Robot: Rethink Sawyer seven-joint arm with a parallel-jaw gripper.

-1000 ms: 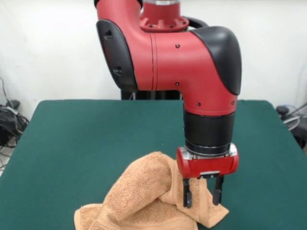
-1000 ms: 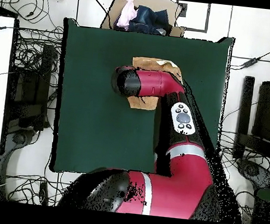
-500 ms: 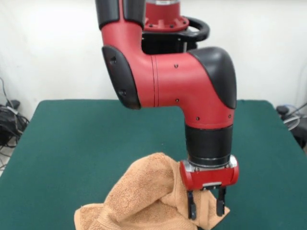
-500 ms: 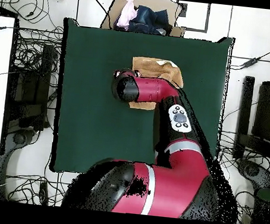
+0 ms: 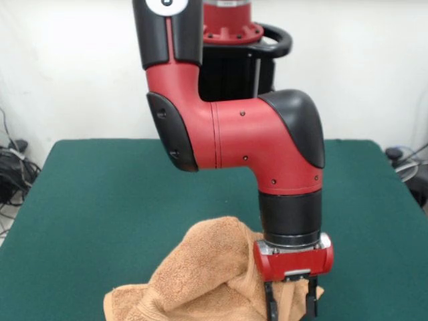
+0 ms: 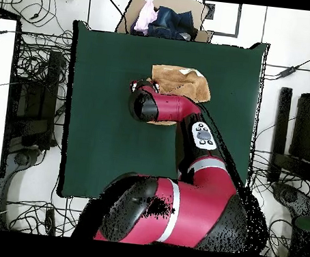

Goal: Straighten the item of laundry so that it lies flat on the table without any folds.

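Towel: your peach towel [image 5: 200, 274] lies bunched on the green bench [image 5: 100, 200], humped up beside the jaws and sloping down to a low rolled edge further off. In the overhead view it sits near the bench's far edge, partly hidden under the arm [image 6: 167, 108].
Jaws: the gripper [image 5: 291, 304] now sits lower than it did a second ago, and its two black fingers [image 5: 270, 309] stand apart on either side of a thin flap at the towel's corner. You see the flap between them, but they are open and not pinching it, so they do not hold it.
What changed: the arm has dropped steadily, bringing the jaws down onto the corner; the towel itself has barely shifted.
Meaning for the task: you appear to be at the grasp stage. The towel is far from flat, with a big fold beside the jaws.
Next, as a judgement: close on that corner, then draw it outward, away from the hump.
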